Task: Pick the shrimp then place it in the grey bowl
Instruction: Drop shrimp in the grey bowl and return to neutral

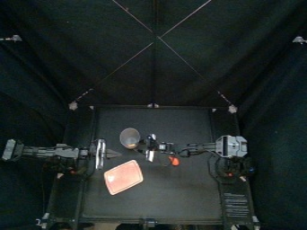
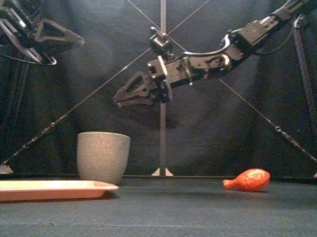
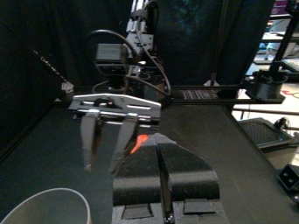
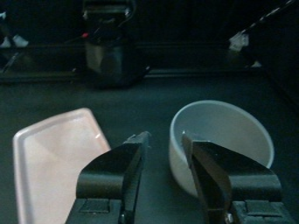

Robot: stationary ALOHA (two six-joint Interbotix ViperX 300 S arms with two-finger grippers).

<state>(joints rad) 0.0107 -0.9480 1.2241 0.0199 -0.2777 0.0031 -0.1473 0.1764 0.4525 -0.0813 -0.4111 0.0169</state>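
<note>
Hanging above the counter (image 2: 173, 215) just right of the grey bowl (image 2: 103, 155), your right hand (image 4: 169, 142) is spread and empty, probably because the shrimp (image 2: 251, 180), lying farther right of that bowl, is not yet picked.

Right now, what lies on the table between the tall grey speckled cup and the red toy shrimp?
Nothing: front view shows bare black table between cup and shrimp.

Your right arm (image 2: 229, 42) comes in from the right and slopes down to about the middle. Its right gripper (image 2: 139, 94) hangs high, tips pointing down, jaws parted. Your left arm (image 1: 48, 153) sits drawn back on the left side, raised. Its left gripper (image 3: 163, 175) has its jaws pressed together.
</note>
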